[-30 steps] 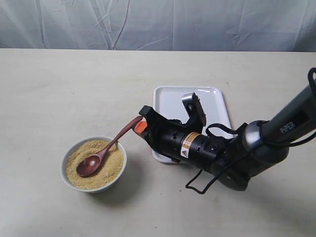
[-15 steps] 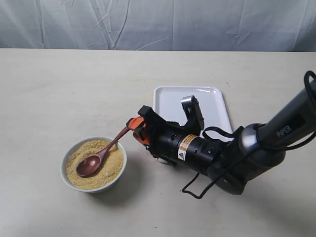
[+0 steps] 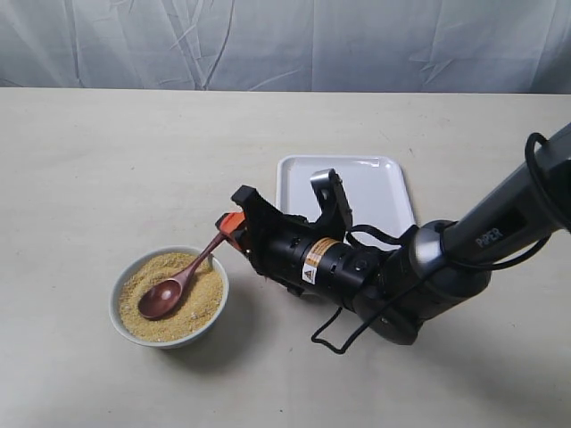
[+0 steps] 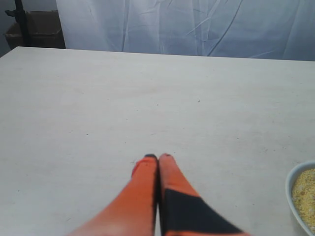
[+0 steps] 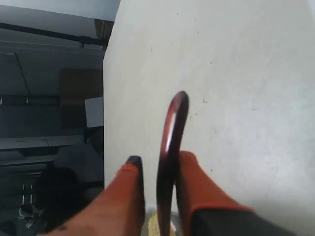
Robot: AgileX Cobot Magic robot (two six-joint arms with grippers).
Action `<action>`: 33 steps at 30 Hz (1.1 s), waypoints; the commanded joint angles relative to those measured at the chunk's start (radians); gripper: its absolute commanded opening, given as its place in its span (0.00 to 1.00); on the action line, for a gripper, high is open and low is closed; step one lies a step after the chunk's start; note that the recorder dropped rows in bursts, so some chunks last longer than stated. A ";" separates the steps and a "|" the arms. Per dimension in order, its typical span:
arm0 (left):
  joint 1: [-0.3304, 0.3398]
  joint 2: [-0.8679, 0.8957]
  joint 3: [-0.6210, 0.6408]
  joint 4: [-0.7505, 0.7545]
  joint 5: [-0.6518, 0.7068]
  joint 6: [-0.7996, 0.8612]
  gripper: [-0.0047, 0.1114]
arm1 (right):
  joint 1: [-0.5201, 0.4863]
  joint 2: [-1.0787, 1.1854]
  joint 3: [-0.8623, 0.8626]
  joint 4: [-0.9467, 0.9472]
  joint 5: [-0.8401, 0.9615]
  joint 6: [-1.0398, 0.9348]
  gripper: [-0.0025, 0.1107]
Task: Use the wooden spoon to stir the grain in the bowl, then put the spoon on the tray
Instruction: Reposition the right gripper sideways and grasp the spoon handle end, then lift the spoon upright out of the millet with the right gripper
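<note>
The dark reddish-brown glossy wooden spoon point(image 3: 183, 278) is laid with its oval end on the mounded fine yellow-tan grain point(image 3: 203, 294) inside the small round white bowl point(image 3: 178, 341), and its slim handle is slanted up across the rim on the tray side. The handle's upper part is being closed on by the orange-tipped right hand point(image 3: 228, 228). In the right wrist view the handle point(image 5: 170, 142) is seen between the two fingers of that hand point(image 5: 160, 158), pressed against one of them, so the spoon is judged to be not yet gripped. Without a firm hold, the spoon could be twisted or slipped loose once resistance is met in the grain. The bowl is filled nearly to its brim, so grain could be swept over the rim by a wide stroke. The light bowl could also be pushed or tipped if the handle is levered against its edge. The flat white rectangular plastic tray point(image 3: 375, 192) is set on the pale table point(image 3: 89, 178) behind the right arm, near the bowl but not touching it. The left hand point(image 4: 157, 158) is held closed on nothing above bare table, with the bowl's edge point(image 4: 290, 189) off to one side.
</note>
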 commanded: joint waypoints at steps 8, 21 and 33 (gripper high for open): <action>0.002 -0.004 0.005 0.000 -0.006 -0.001 0.04 | 0.001 0.006 0.005 0.031 0.000 -0.015 0.02; 0.002 -0.004 0.005 0.000 -0.006 -0.001 0.04 | 0.003 0.001 0.109 0.062 -0.269 -0.071 0.02; 0.002 -0.004 0.005 0.000 -0.006 -0.001 0.04 | 0.003 -0.177 0.145 0.037 -0.269 -0.463 0.02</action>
